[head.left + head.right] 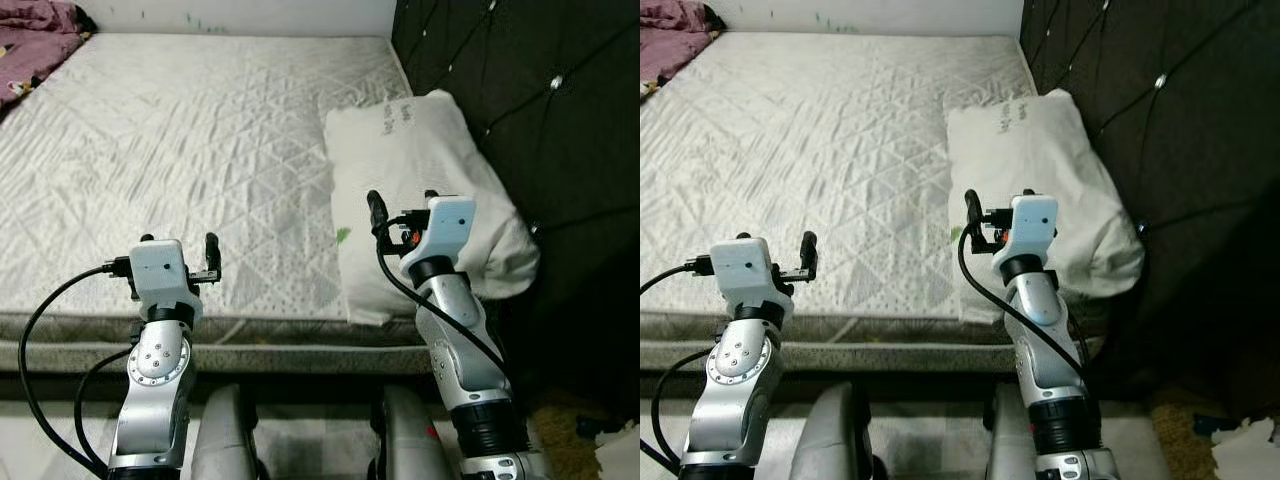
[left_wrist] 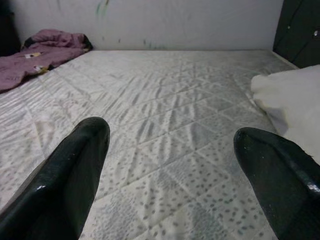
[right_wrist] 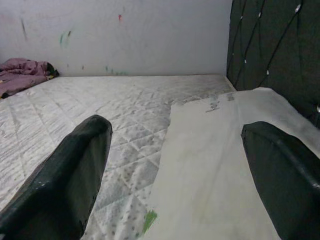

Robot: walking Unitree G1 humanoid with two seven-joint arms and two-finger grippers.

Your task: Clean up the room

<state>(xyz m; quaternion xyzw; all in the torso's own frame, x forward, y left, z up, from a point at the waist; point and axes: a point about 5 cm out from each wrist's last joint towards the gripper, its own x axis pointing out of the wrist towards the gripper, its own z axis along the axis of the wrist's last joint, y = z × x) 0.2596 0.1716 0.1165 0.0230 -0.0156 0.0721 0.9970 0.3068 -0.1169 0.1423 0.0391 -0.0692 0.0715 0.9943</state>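
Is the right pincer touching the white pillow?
Apart. In the right wrist view, the right pincer hangs open above the soft white pillow, nothing pinched between its black fingers.

White pillow (image 1: 420,190) (slightly rumpled) lies against the headboard (image 1: 540,110)

Silver arms, white wrist housings, black cables.
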